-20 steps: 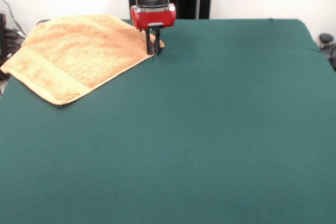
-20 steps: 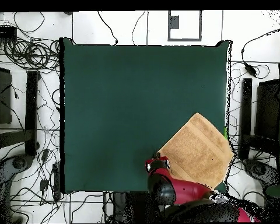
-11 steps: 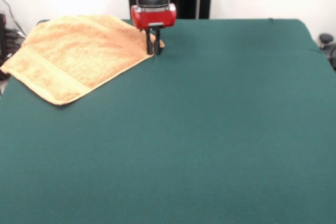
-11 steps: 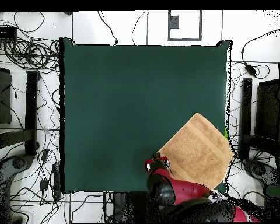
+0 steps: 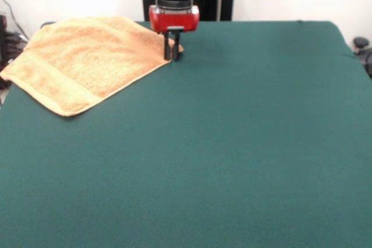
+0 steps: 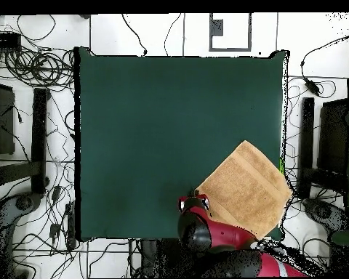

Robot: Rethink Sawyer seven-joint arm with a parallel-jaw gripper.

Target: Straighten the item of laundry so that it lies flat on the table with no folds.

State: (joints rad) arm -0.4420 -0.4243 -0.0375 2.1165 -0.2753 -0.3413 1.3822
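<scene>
**Gripper nudges sideways at the towel's corner**

Shifted a touch to the right in the front view since half a second ago, the red gripper [image 5: 171, 56] stands upright over the inner corner of the orange-tan terry hand towel [image 5: 84, 59]. Its two dark fingers [image 5: 167, 50] sit pressed close together, clenched on that corner of the towel. The towel lies spread as a diamond at the far left corner of the green table [image 5: 232, 143], one flat woven band showing near its front-left edge. From overhead, the towel [image 6: 246, 190] reaches the table's [image 6: 163, 131] right edge.
</scene>
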